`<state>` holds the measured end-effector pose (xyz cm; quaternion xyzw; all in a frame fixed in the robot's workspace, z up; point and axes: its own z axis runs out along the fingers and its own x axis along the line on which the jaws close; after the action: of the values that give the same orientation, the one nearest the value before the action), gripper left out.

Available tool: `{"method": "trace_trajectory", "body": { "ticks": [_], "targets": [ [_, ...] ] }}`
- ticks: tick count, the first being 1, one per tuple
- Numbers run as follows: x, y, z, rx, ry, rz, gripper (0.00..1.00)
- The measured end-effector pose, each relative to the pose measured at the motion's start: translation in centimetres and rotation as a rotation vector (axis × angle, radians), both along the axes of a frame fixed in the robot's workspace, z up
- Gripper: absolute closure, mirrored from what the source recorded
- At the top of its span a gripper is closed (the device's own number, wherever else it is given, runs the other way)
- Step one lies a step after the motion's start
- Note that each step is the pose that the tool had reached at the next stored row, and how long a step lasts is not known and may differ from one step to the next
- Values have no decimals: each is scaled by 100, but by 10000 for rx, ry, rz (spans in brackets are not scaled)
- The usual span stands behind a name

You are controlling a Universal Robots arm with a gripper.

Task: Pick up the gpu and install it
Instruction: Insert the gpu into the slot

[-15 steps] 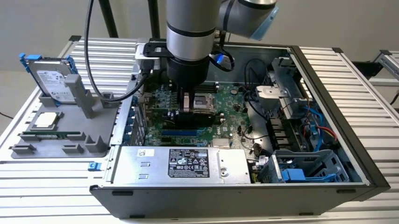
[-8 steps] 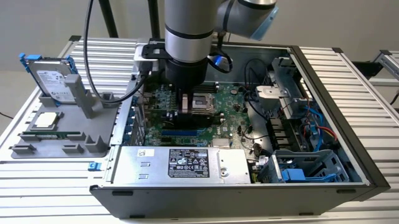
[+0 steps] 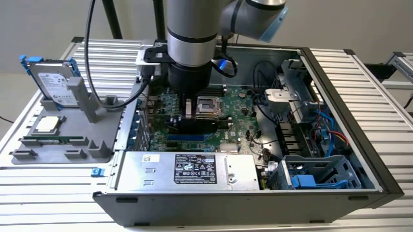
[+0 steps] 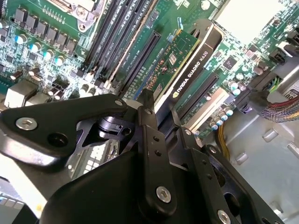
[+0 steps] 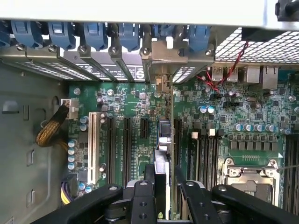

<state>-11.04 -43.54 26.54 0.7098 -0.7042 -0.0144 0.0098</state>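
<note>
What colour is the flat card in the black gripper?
The flat gpu: green board, black shroud; best in the second wrist view.

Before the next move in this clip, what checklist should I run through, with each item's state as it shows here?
1. Grip on the gpu: ok; the gripper is shut on its edge.
2. Card attitude: ok; in the first wrist view it stands edge-on over the motherboard.
3. Alignment: ok; it runs parallel to the neighbouring black slot.
4. Seated in its slot: cannot tell; the contact edge is hidden.
5. Wiring: ok; the cable bundle lies apart from the card.
</note>
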Motion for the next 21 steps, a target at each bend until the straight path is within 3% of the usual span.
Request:
{"method": "trace_trajectory", "body": {
  "ticks": [9, 21],
  "targets": [
    [-4, 0, -85, 1, 0, 1, 100],
    [-17, 0, -129, -3, 2, 1, 100]
  ]
}}
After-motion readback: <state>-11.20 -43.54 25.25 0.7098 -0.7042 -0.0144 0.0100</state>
